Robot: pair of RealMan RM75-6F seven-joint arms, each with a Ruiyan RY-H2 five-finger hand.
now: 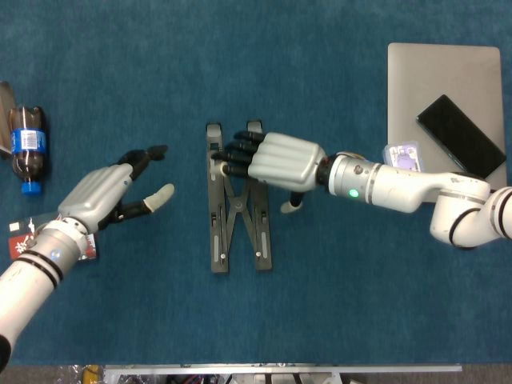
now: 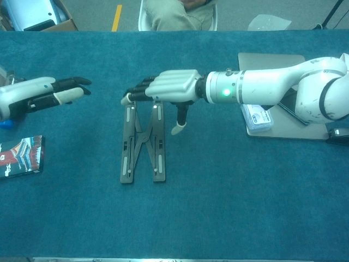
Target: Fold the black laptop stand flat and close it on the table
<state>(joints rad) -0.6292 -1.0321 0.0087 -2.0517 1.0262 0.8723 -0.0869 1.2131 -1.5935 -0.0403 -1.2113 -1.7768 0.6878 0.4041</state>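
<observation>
The stand [image 1: 237,204] lies mid-table, bars apart and roughly parallel. The right hand [image 1: 276,160] hovers over its twelve-o'clock end, fingers loosely apart, holding nothing. At nine o'clock the left hand [image 1: 108,192] hangs spread and empty. Farther left: a blue-labelled bottle [image 1: 26,148] and a booklet [image 2: 20,155], writing unreadable. At two o'clock, a laptop [image 1: 432,80] carrying a phone [image 1: 460,136].

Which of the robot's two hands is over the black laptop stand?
The right hand: its fingers lie over the far end of the laptop stand. The left hand is apart from it, open above bare table.

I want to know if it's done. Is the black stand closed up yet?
Not yet. The laptop stand lies flat, but its two bars still spread apart.
</observation>
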